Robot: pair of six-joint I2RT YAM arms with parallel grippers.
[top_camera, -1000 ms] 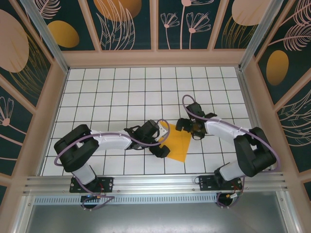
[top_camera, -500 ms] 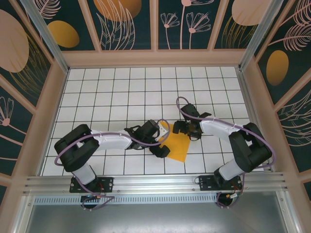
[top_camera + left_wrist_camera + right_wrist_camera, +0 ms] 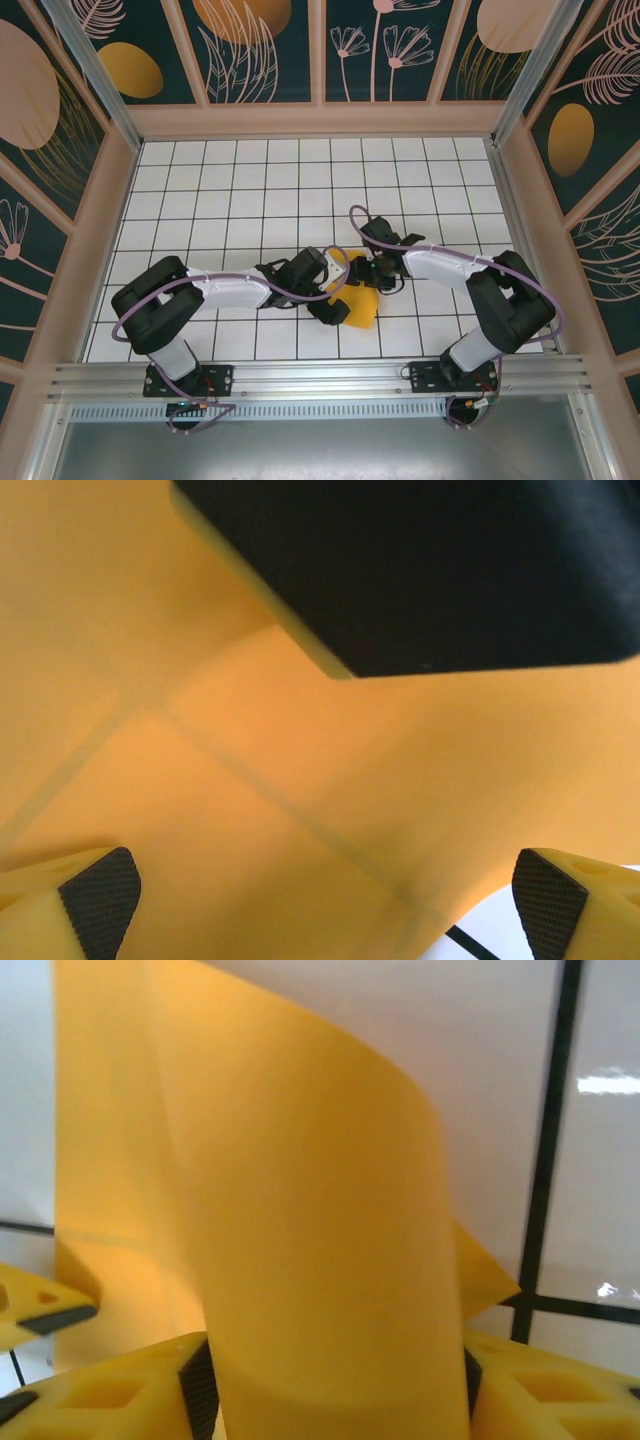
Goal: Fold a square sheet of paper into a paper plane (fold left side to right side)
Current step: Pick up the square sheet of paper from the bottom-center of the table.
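Note:
The square sheet of paper point(image 3: 360, 308) lies bright orange on the white grid floor between the two arms. Its right part is lifted and curled leftward. My right gripper point(image 3: 372, 272) is over the sheet's top right. In the right wrist view the bowed paper point(image 3: 300, 1260) stands between the fingers point(image 3: 197, 1385) and that gripper point(image 3: 332, 1390) is still closing on the curl. My left gripper point(image 3: 337, 290) is open wide over the sheet's left side. Its fingertips point(image 3: 100, 900) straddle flat paper point(image 3: 250, 810) with nothing gripped.
A black block point(image 3: 430, 570) looms over the paper at the top of the left wrist view. Pale wooden walls point(image 3: 110, 230) fence the grid floor point(image 3: 250, 190) on three sides. An aluminium rail point(image 3: 320, 375) runs along the near edge by the arm bases.
My right gripper slid left onto the sheet and narrowed its jaws. The paper's right side rose and curled, so its flat part looks narrower. The left arm stayed put.

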